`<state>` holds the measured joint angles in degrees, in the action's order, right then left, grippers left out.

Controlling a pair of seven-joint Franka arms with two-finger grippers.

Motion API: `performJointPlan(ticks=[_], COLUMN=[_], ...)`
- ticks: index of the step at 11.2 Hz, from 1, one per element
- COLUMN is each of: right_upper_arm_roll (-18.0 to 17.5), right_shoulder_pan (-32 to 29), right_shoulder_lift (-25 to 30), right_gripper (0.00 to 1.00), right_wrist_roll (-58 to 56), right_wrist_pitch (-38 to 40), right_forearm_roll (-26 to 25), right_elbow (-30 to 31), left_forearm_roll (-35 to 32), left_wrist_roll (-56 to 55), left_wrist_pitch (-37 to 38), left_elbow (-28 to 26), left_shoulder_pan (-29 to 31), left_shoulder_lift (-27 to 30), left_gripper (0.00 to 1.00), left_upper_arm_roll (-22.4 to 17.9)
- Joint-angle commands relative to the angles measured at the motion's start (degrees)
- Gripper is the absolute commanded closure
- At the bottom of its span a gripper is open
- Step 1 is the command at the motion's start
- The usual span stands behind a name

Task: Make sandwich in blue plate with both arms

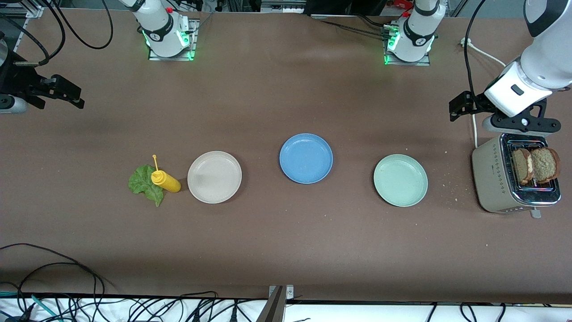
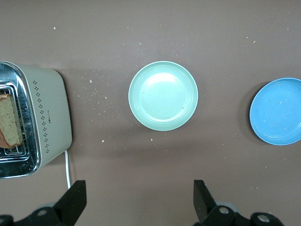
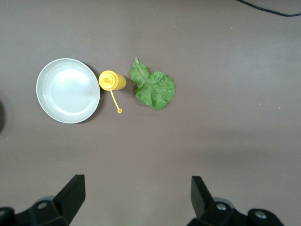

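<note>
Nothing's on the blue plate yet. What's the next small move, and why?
Probably lower the open left gripper onto a bread slice in the toaster. It hangs high up, off to one side of the toaster, empty, and the blue plate is bare. The right gripper waits open, up toward the lettuce end.

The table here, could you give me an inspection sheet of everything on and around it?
Surface: brown table, crumbs near the toaster.
Job's things: blue plate empty, mid-table; two bread slices stand in the toaster at the left arm's end; lettuce leaf lies flat at the right arm's end.
Clutter: yellow squeeze bottle between the lettuce and a beige plate; mint-green plate between the blue plate and the toaster; both empty.
Tools: left tool open, up over the table beside the toaster; right tool open, over bare table near the lettuce. Neither holds anything.
Cables: black loops at the table's edges; white cord by the toaster.
Surroundings: two more white robot arms at the table's far edge.
</note>
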<state>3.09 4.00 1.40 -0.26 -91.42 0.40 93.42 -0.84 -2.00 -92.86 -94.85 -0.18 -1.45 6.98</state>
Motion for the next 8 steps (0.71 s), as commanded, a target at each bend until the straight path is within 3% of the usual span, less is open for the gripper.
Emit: performJointPlan(ticks=[1, 8], right_upper_arm_roll=[-0.19, -0.19], right_shoulder_pan=[0.13, 0.13], right_shoulder_lift=[0.18, 0.18], right_gripper=[0.00, 0.00], right_wrist_roll=[0.61, 0.70], right_wrist_pitch=[1.16, 0.72], right_forearm_roll=[-0.49, -0.40], right_elbow=[-1.05, -1.48], left_forearm_roll=[1.28, 1.28], left_wrist_roll=[-0.37, -0.37], left_wrist_pitch=[0.40, 0.40], left_elbow=[-0.34, -0.33], left_shoulder_pan=[0.09, 0.00], left_shoulder_lift=[0.40, 0.40], left_gripper=[0.00, 0.00], left_upper_arm_roll=[0.14, 0.14])
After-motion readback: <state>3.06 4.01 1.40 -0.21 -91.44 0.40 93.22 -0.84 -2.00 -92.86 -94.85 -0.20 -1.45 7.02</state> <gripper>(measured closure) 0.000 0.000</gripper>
